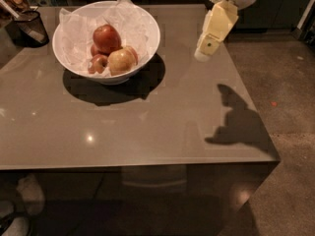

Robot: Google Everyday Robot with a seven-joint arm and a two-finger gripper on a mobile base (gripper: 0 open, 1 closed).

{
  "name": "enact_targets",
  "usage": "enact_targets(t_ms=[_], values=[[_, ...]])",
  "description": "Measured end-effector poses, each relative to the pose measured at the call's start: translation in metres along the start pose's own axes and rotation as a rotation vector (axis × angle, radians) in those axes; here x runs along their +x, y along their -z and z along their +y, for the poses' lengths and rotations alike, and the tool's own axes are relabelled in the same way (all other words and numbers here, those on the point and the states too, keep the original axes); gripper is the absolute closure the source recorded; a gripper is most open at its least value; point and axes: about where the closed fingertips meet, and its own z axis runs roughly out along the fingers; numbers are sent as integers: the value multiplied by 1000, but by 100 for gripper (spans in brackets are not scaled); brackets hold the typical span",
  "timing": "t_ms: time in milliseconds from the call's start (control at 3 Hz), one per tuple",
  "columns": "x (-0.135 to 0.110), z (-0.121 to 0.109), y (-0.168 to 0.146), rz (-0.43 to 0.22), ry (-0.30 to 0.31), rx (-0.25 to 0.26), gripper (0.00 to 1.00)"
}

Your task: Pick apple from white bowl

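The white bowl point(151, 29) stands on the grey table at the back left, lined with crinkled white paper. The deep-red apple point(107, 37) lies on top in the bowl, toward its back. A yellow-tan apple point(121, 61) and smaller reddish apples point(97, 63) lie in front of it. My gripper point(203, 53), cream-coloured and pointing down and left, hangs above the table's right part. It is to the right of the bowl, apart from it and holding nothing that I can see.
A small black mesh basket point(30, 26) stands at the table's back left corner. The table's right edge point(251, 107) and front edge point(138, 163) drop to a brown floor. The arm's shadow point(236, 122) falls on the table's right front.
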Motion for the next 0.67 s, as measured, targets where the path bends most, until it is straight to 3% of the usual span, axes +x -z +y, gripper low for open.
enact_targets(t_ms=[333, 667], values=[[-40, -9, -15, -13, 78, -30, 0], [-49, -12, -15, -30, 87, -18, 0]])
